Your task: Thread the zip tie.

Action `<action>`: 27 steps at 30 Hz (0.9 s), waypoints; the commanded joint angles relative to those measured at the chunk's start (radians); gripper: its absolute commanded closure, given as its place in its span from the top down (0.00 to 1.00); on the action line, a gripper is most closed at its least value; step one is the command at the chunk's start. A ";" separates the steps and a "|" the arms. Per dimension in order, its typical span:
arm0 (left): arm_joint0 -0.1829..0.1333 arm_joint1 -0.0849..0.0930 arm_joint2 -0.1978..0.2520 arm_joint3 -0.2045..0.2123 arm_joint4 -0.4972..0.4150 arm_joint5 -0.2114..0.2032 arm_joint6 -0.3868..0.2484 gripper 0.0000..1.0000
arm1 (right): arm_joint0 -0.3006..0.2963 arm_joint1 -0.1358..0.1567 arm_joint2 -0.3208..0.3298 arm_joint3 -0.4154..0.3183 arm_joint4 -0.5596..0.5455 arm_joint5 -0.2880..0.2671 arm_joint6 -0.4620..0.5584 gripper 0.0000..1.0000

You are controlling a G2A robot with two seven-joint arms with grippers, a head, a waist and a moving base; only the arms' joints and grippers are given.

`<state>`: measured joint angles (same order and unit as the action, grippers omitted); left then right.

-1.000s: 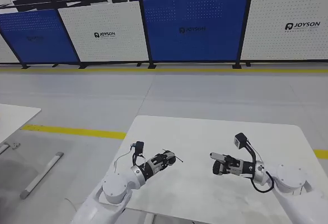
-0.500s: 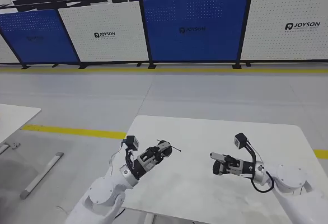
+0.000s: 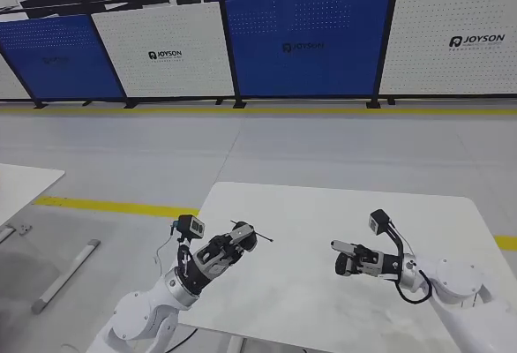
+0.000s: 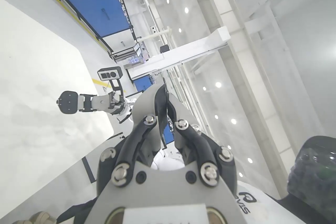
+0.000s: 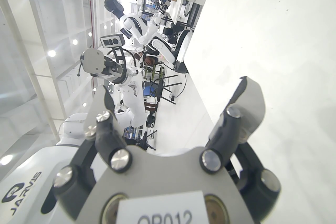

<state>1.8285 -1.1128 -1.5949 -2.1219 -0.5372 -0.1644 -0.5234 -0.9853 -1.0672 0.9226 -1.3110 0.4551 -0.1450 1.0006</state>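
I am holding the left tool (image 3: pixel 243 235) just inside the worktop's (image 3: pixel 347 207) left edge, about halfway along it, with its tips pointing toward the middle of the worktop. In the left wrist view the fingers (image 4: pixel 147 107) are pressing together with no gap showing, and they are gripping the zip tie (image 3: pixel 260 235). The tie is showing in the top view as a thin dark strand poking out past the tips toward the worktop's centre. It is sitting clear of the surface as far as I can tell. In the right wrist view the same strand (image 5: pixel 79 69) is hanging off the far-off left tool (image 5: pixel 90 63). I am keeping the right tool (image 3: pixel 338 257) near the middle of the worktop, toward the near edge, with its arm coming in from the near right corner. Its own fingers (image 5: pixel 248 96) are standing wide apart and are grasping nothing. The two tools are facing each other and are sitting well apart.
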 commanded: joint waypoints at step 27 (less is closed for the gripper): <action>-0.194 -0.019 0.264 0.208 0.408 0.230 0.248 0.00 | 0.000 0.000 0.000 0.000 0.000 0.000 0.000 1.00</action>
<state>1.6348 -1.1322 -1.3312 -1.9141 -0.1290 0.0662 -0.2752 -0.9853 -1.0672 0.9226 -1.3110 0.4551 -0.1450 1.0006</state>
